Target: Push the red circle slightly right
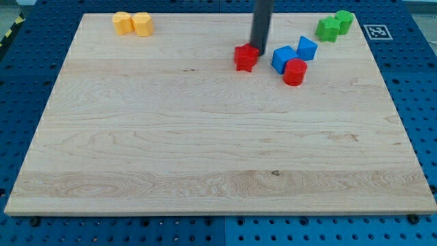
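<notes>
So far, by my reckoning, the push has not begun. The red circle (pixel 295 72) sits in the upper right of the frame, touching the lower edge of the nearer blue block (pixel 283 59), with a second blue block (pixel 307 48) just beside that one, up and to the right. My tip (pixel 260 52) is down at the upper right corner of a different piece, the red star-like block (pixel 246 57), which lies near the circle on its left. Nothing separates my tip from the circle's left side except the nearer blue block, which stands partly between them.

What is left is the whole task: I judge that I must come round to the circle's left flank and nudge it a little toward the frame's right, without dragging the blue blocks along.

I carry no pincer, only the rod, so there is nothing to be clenched or released. The rod's upper part is cut off by the top edge of the frame. Whether my tip truly touches the red star or stands just behind it, I cannot tell. Two yellow blocks (pixel 132 23) in the upper left and two green blocks (pixel 334 25) in the upper right of the desk (pixel 205 157) are too small for me to name their shapes.
</notes>
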Action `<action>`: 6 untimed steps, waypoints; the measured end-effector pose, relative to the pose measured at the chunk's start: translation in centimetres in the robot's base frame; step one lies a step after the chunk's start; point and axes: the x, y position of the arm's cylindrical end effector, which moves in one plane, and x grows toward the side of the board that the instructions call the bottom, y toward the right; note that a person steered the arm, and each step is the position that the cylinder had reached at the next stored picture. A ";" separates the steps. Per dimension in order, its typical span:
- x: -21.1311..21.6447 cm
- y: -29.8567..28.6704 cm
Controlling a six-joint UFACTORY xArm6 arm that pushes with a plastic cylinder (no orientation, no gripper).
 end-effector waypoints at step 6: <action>7.0 5.1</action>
